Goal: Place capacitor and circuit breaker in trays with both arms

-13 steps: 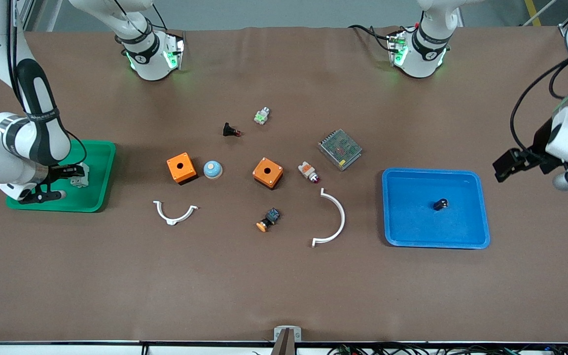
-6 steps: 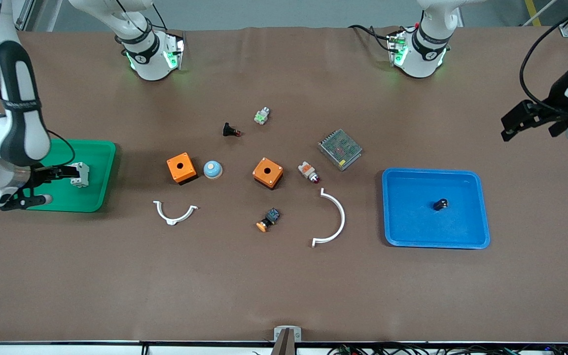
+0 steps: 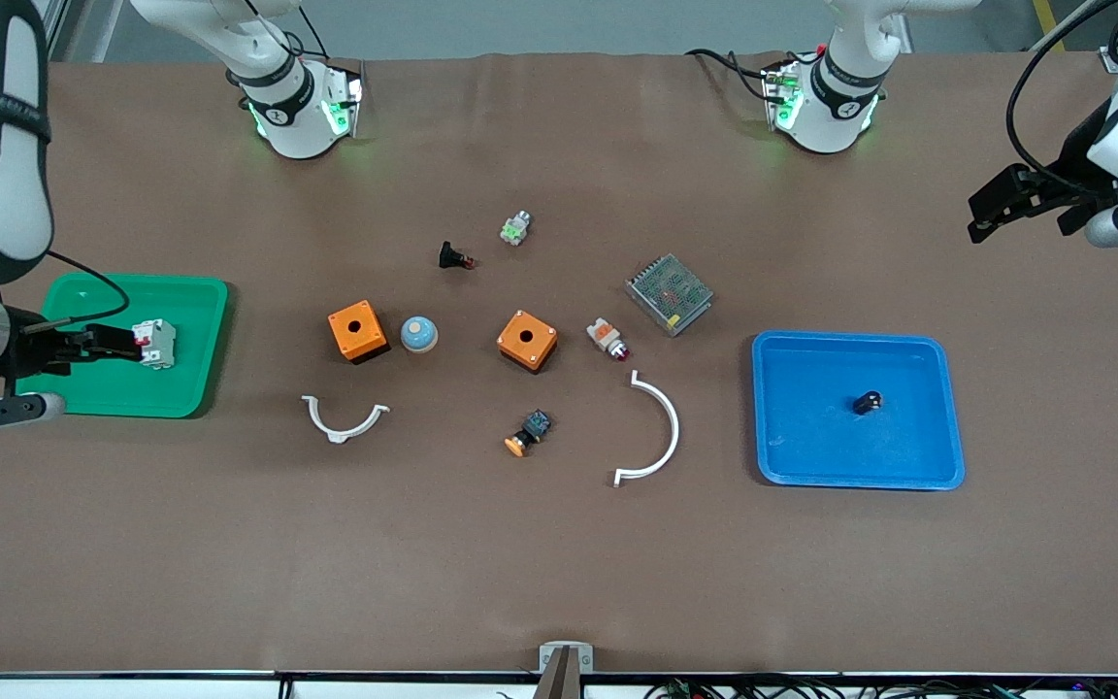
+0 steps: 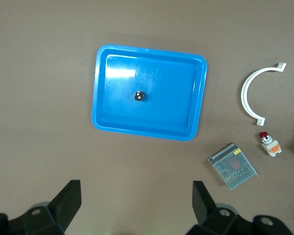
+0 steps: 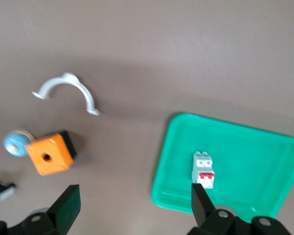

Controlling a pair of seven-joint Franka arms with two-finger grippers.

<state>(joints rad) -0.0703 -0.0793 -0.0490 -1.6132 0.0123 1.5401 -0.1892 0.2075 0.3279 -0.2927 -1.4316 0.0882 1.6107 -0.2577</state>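
Brown bench (image 3: pixel 559 544), both trays loaded.
My right end effector (image 3: pixel 83 342), partly cut off, and left end effector (image 3: pixel 1005 204) gape empty; circuit breaker (image 3: pixel 155 344) lies in green tray (image 3: pixel 185 403), capacitor (image 3: pixel 868 401) in blue tray (image 3: pixel 792 456).

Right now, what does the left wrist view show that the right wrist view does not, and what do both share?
Only the left wrist view shows the blue tray holding the capacitor, the metal mesh box and the larger white curved bracket, with the left pincer open. Only the right wrist view shows the green tray holding the circuit breaker, an orange box and the smaller white bracket, with the right pincer open. Both share only the brown table surface.
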